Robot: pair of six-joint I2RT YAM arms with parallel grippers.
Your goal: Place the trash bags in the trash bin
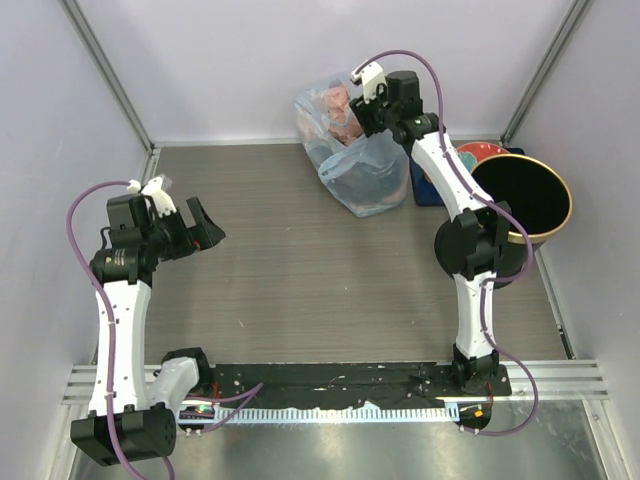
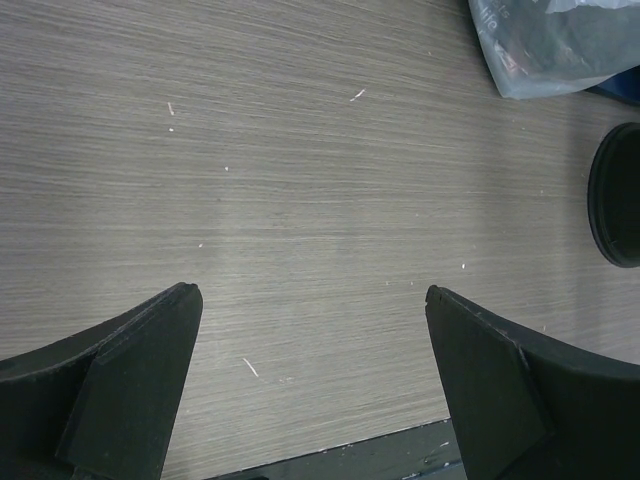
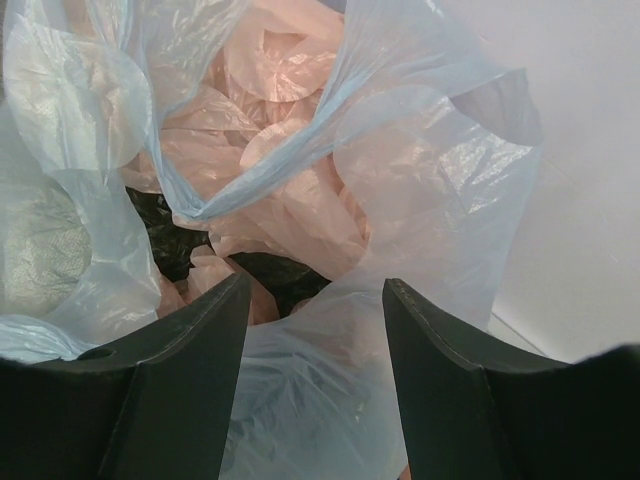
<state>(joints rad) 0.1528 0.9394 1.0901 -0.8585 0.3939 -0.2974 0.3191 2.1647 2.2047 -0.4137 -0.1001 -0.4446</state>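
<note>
Seen from above, the left end effector [image 1: 205,222] hung over the bench [image 1: 300,280] at about 9 o'clock. Its jaws were spread wide with nothing between them, and its wrist camera showed mostly bare wood grain below.

Further out, at about 2 o'clock, the trash bin [image 1: 540,195] stood upright at the right edge of the bench. It was black inside, with a gold hoop around its mouth. Just beyond it, at about 1 o'clock, lay a dark blue tray [image 1: 421,186] carrying a red plate [image 1: 480,152]. The right arm crossed over both.

Farthest away, at about 12 o'clock, a bluish translucent bag [image 1: 365,180] sat by the back wall. The right arm reached into its mouth from above. In the right wrist view the right end effector [image 3: 315,283] had its jaws partly apart, with a clear gap between them. Thin film from the bag lay in that gap, and no firm pinch on it could be made out. The pale-pink trash bag [image 3: 290,200] was crumpled inside the bluish bag, just ahead of the fingertips and well apart from the trash bin.
</note>
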